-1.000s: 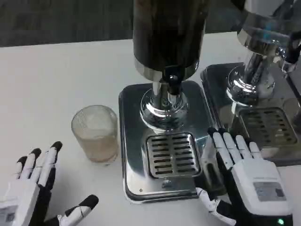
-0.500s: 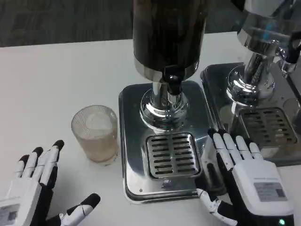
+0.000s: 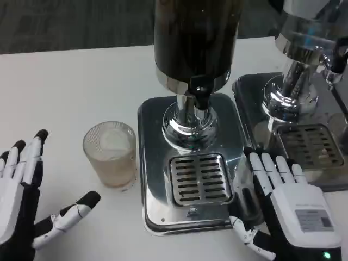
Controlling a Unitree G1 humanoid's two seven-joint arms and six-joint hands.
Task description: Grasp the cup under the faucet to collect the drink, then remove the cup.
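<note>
Left hand pose: the left hand [image 3: 22,201] is seen at the lower left edge, back up, black-tipped fingers [image 3: 33,155] pointed away from the robot, thumb stretched out toward the right.
Left hand state: released, fingers spread apart, nothing held or touched; a gap of bare white table [image 3: 65,81] is seen between it and the cup.
Right hand pose: the right hand [image 3: 291,209] is seen at the lower right, white back up, fingers laid straight and close together, pointing away from the robot along the right edge of the near dispenser base.
Right hand state: released, nothing grasped; whether the fingertips touch the metal cannot be told.
Cup: the ribbed clear glass cup [image 3: 110,154] with pale drink in it is stood upright on the table, long axis vertical, mouth up.
Cup location: just beside the left edge of the polished steel drip tray [image 3: 155,185], left of the black faucet [image 3: 200,98], not under it; near the left thumb but apart from it.
Dispenser: a dark cylindrical drink tank [image 3: 193,38] is carried on a chrome column above the slotted grate [image 3: 200,178].
Second dispenser: a chrome unit [image 3: 304,65] with its own grated tray is set just beside, at the right.
</note>
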